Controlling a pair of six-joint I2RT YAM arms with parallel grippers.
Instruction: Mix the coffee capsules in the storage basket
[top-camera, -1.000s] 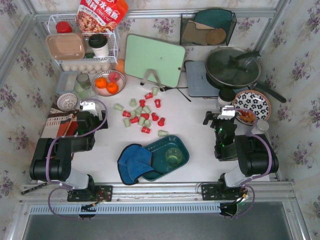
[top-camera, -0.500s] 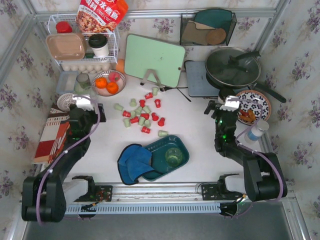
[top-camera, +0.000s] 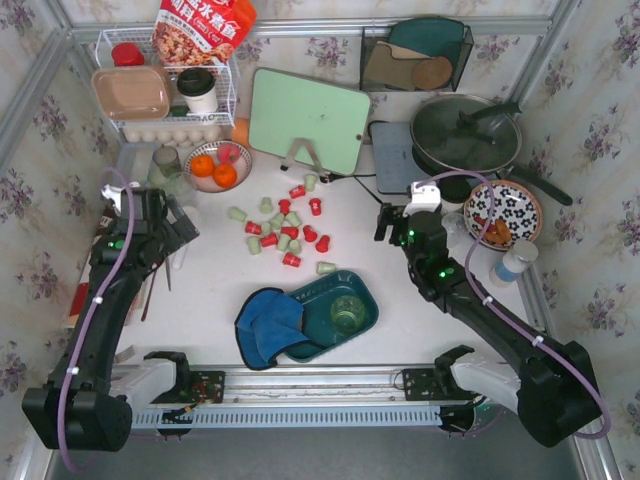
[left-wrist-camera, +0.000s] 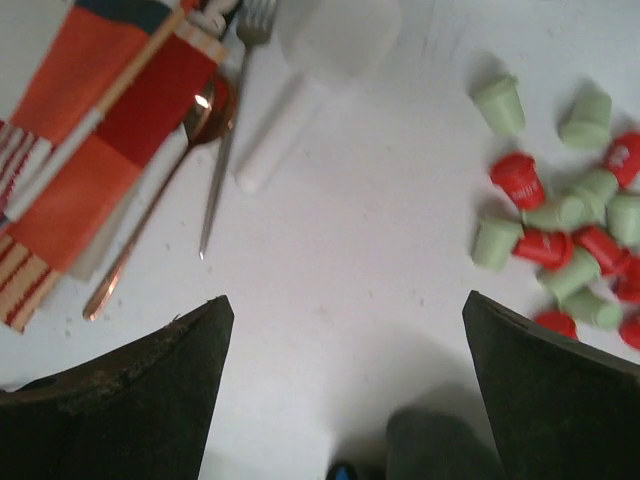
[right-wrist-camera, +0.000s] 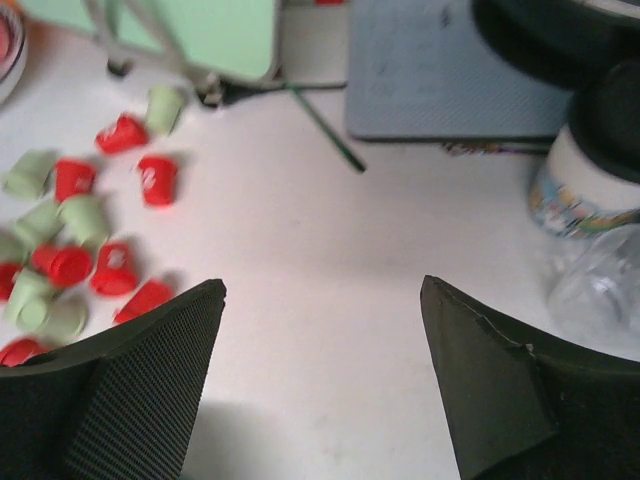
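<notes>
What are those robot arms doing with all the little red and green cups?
Nothing is picked up yet. The capsules lie scattered on the table, none in the basket, which holds only a glass cup, with a blue cloth draped over one end. The left gripper and right gripper are both open and empty, one on each side of the pile.
</notes>
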